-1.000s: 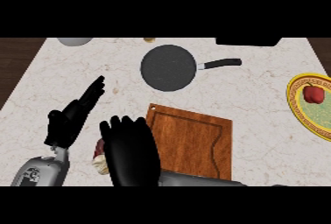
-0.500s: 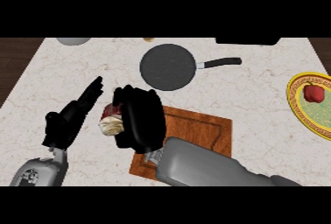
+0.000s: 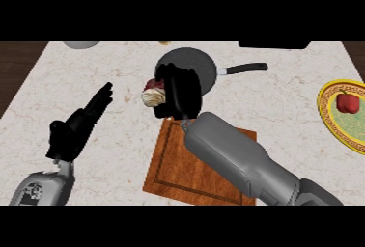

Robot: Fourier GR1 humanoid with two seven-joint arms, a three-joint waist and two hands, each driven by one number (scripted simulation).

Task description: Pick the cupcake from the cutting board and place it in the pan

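The right robot hand point(image 3: 179, 94) is curled round the cupcake point(image 3: 152, 94), which shows at the hand's left side, lifted clear of the cutting board point(image 3: 182, 164). The hand hangs over the near rim of the dark pan point(image 3: 196, 61), hiding part of it; the pan's handle points off to the hand's right. The cutting board lies just behind the hand, toward the robot, with the grey forearm crossing over it. Well to the hand's right sits a yellow-rimmed plate point(image 3: 329, 123) carrying a red fruit point(image 3: 347, 102). Left of the cupcake, apart from it, the left robot hand point(image 3: 75, 125) rests above the marbled tabletop point(image 3: 285, 91) with fingers straight and spread upward.
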